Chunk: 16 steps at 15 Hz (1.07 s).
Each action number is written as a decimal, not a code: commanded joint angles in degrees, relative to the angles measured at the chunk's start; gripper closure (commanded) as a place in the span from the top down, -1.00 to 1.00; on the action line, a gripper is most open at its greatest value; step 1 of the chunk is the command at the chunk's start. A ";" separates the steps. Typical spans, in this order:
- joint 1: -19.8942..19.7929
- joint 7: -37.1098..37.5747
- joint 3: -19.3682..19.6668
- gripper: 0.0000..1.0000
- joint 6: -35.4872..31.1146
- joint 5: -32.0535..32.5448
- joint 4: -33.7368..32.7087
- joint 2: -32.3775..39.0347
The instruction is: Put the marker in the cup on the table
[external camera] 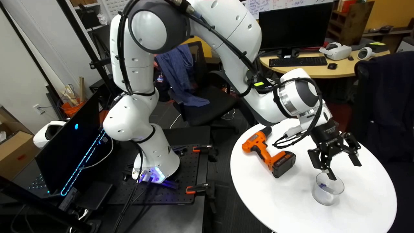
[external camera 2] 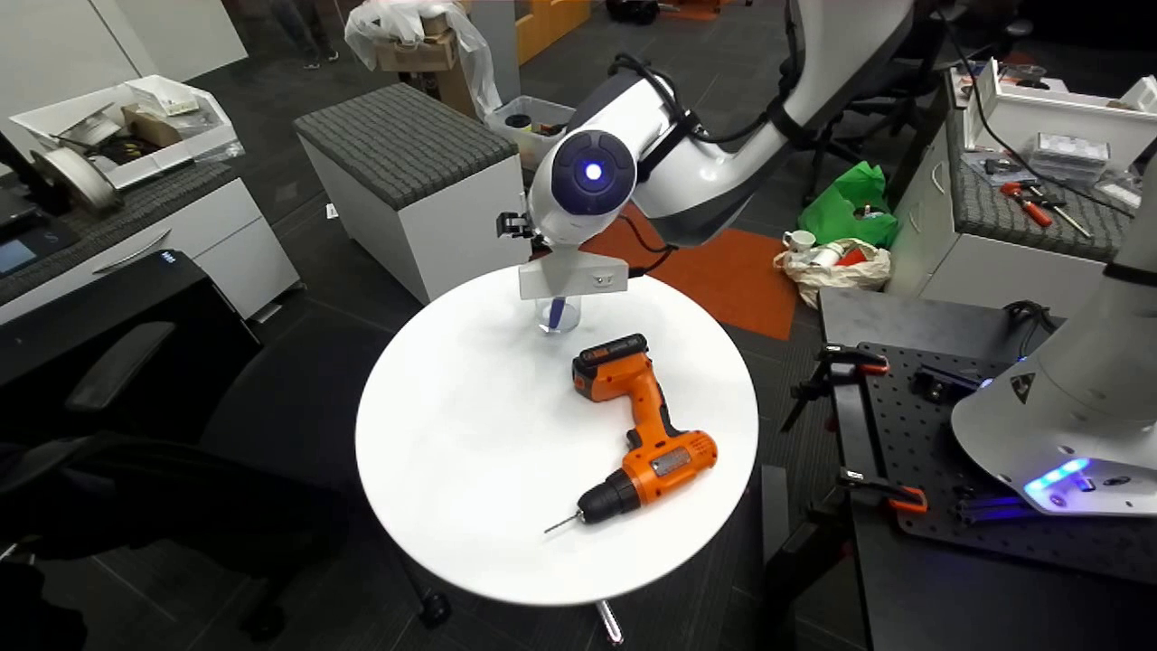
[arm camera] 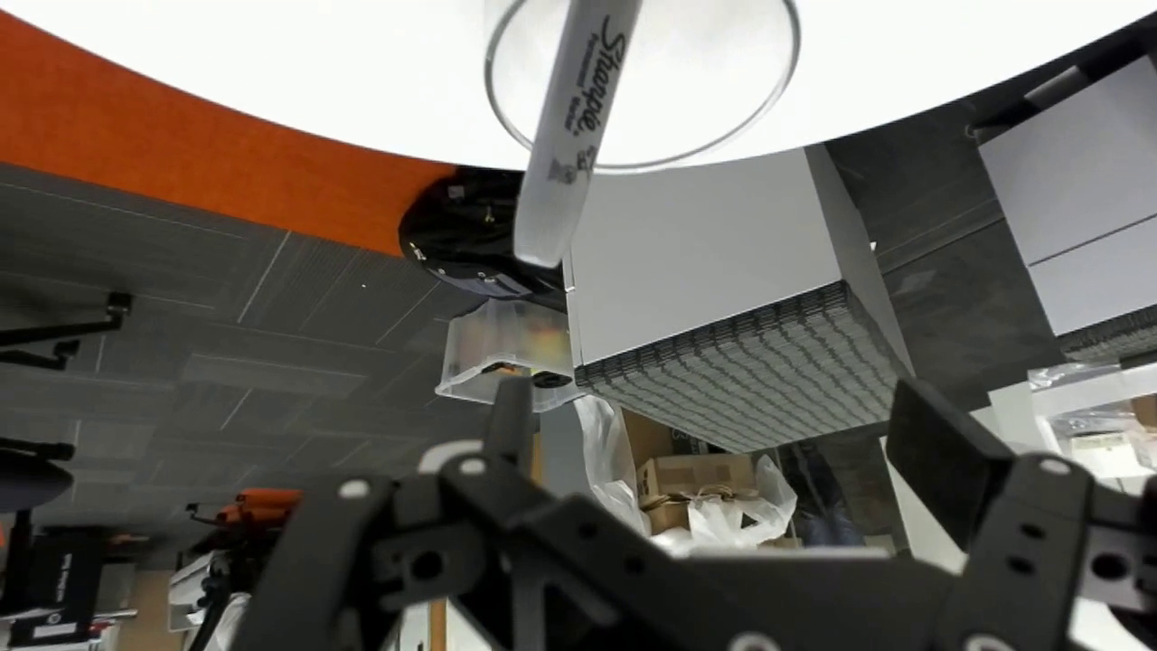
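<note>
The clear cup stands upright on the round white table. The marker leans inside it; a purple part shows through the wall. In an exterior view the marker shows as a dark blue-purple stick in the cup. In the wrist view the marker has a pale grey barrel with Sharpie lettering, and its end sticks out past the cup's rim. My gripper is just above the cup, fingers spread wide and empty. The wrist view also shows the open fingers apart from the marker.
The orange-and-black drill lies on the table beside the cup; its bit points away from the cup in an exterior view. A grey-topped white cabinet stands behind the table. A black chair stands beside it.
</note>
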<state>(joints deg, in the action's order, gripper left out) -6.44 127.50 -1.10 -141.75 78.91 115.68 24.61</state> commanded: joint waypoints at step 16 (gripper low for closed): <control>2.81 -16.53 5.44 1.00 2.37 -23.84 -5.22 4.97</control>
<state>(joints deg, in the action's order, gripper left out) -5.16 114.46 2.85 -140.93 58.19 112.77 28.26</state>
